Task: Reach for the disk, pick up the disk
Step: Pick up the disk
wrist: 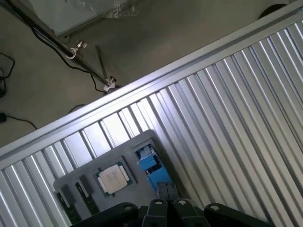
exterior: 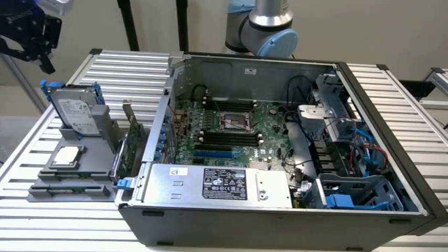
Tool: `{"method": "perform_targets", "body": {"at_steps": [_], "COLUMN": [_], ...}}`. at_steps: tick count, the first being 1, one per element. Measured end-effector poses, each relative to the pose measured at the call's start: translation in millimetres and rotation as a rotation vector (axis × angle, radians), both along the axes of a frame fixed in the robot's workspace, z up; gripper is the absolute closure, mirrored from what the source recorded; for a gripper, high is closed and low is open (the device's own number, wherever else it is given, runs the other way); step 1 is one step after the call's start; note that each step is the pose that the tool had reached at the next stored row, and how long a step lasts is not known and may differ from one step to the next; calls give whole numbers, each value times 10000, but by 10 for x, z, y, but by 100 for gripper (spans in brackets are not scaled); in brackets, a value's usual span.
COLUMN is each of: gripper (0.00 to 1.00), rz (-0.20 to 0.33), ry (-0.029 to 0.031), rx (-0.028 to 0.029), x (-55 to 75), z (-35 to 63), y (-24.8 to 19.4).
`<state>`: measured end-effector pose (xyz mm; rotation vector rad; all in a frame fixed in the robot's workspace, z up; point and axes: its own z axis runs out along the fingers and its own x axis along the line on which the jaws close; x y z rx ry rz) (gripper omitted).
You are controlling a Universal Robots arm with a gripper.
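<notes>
1 end effector (exterior: 43, 56) hangs high over the far corner of the slatted metal surface (exterior: 133, 68), at the exterior view's left. It is drawn narrow and holds nothing. In the wrist view its 2 dark fingers (wrist: 162, 195) are pressed together into a single tip, with no gap between them.

The disk (exterior: 73, 113) stands on edge in a slot of the grey tray (exterior: 84, 170), leaning slightly back. Its white label faces the camera, and its blue frame shows at the top and along the sides. It sits well below the end effector and apart from it. The tray rests on the surface just beside the open computer case (exterior: 280, 226), on the exterior view's left of it.

1 square silver chip (exterior: 66, 156) lies flat on the same tray, nearer the camera than the disk. From the wrist camera the disk is seen edge-on, its blue frame next to the chip.

Inside the case a green motherboard (exterior: 231, 131) lies open. 1 silver box with a black label (exterior: 224, 184) sits at the case's near edge.
</notes>
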<state>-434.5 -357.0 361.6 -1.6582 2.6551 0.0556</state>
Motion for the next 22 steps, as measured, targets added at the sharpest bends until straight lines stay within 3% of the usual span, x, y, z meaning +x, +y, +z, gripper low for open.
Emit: {"method": "perform_targets", "body": {"at_steps": [13,22], "gripper": [89,89], "rz": [2359,3724], "ry": [1,1], "rx": [0,0], "x": [0,22], "z": [-11,-16], "y": [0,0]}}
